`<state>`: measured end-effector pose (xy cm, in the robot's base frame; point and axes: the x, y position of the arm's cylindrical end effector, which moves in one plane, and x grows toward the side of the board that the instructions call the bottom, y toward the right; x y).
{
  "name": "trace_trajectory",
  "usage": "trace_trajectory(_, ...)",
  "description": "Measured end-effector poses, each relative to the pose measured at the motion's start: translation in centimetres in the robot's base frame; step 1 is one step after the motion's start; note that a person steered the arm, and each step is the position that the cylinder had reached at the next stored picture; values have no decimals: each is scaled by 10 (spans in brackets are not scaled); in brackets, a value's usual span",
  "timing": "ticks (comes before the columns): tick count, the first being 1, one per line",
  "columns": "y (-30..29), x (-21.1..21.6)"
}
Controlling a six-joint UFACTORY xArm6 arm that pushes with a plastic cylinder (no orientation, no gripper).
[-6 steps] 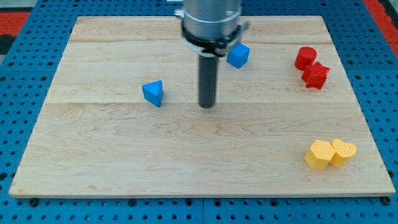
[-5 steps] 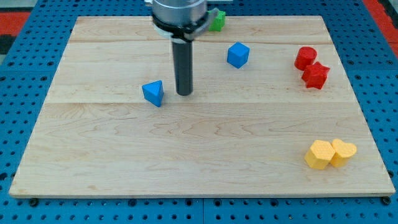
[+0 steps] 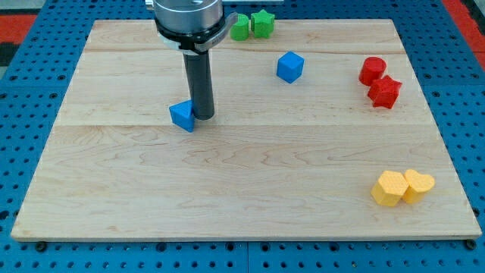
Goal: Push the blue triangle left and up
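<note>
The blue triangle [image 3: 182,116] lies on the wooden board [image 3: 242,182], left of the middle. My tip [image 3: 201,116] stands right against the triangle's right side, touching it. The dark rod rises from there to the grey arm head at the view's top and hides the triangle's upper right corner.
A blue cube [image 3: 289,67] sits up and right of my tip. Two green blocks [image 3: 252,25] lie at the top edge. Two red blocks [image 3: 380,81] are at the right. Two yellow blocks [image 3: 402,186] are at the lower right.
My tip has moved left across the board, from well right of the blue triangle to contact with its right side. The triangle has shifted slightly left.
</note>
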<state>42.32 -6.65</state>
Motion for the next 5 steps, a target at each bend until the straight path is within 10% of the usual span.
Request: trace_trajectory(5, -45, -11)
